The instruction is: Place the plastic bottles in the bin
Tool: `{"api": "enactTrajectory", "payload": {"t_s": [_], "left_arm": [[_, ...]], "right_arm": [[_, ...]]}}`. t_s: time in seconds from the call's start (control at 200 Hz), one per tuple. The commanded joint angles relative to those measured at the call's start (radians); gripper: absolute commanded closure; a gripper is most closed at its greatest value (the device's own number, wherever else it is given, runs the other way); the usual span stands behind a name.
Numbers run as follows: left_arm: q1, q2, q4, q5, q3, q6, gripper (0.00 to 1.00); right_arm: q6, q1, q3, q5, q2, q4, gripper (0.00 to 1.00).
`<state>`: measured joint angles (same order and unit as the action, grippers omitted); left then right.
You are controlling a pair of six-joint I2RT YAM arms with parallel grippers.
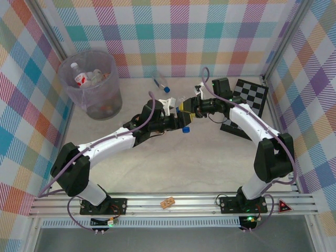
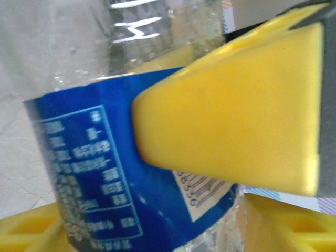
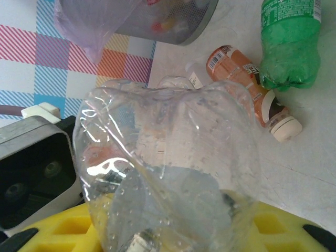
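One clear bottle [image 2: 94,157] sits mid-table between both arms: the right gripper [image 1: 187,109] pinches it, and the left gripper [image 1: 182,125] is closing on it. I'd confirm left's hold before releasing toward the far-left bin [image 1: 93,89].

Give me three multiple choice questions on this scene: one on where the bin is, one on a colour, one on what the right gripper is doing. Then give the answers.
1. Seen from above, where is the bin?
A. far left corner
B. near right corner
C. between the arm bases

2. What colour is the label on the clear bottle held between the arms?
A. red
B. green
C. blue

3. The right gripper is:
A. wide open
B. shut on the clear bottle
C. shut on the checkerboard

Answers:
1. A, it stands against the far left walls.
2. C, the left wrist view shows a blue label.
3. B, its yellow fingers sit on either side of the bottle's body.
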<state>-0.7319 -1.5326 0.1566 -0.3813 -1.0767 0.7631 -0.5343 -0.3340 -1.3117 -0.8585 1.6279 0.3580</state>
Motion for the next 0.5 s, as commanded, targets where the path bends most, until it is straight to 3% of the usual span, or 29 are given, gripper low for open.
{"api": "enactTrajectory", "payload": {"t_s": [0.0,0.2,0.325,0.495], "left_arm": [[-0.012,-0.009,0.037,0.001,-0.035,-0.001,0.39],[-0.012,-0.008,0.018,0.010,-0.035,-0.010,0.51],[-0.011,0.004,-0.006,0.020,-0.031,-0.021,0.53],[-0.008,0.029,-0.057,0.031,-0.036,-0.053,0.53]], "right_arm": [[0.009,-0.011,0.018,-0.023,-0.005,-0.021,0.59],[0.002,-0.012,0.004,-0.024,0.009,-0.017,0.52],[0.021,-0.011,-0.032,-0.005,0.003,0.034,0.35],[0.053,0.010,-0.111,0.044,-0.018,0.135,0.23]]}}
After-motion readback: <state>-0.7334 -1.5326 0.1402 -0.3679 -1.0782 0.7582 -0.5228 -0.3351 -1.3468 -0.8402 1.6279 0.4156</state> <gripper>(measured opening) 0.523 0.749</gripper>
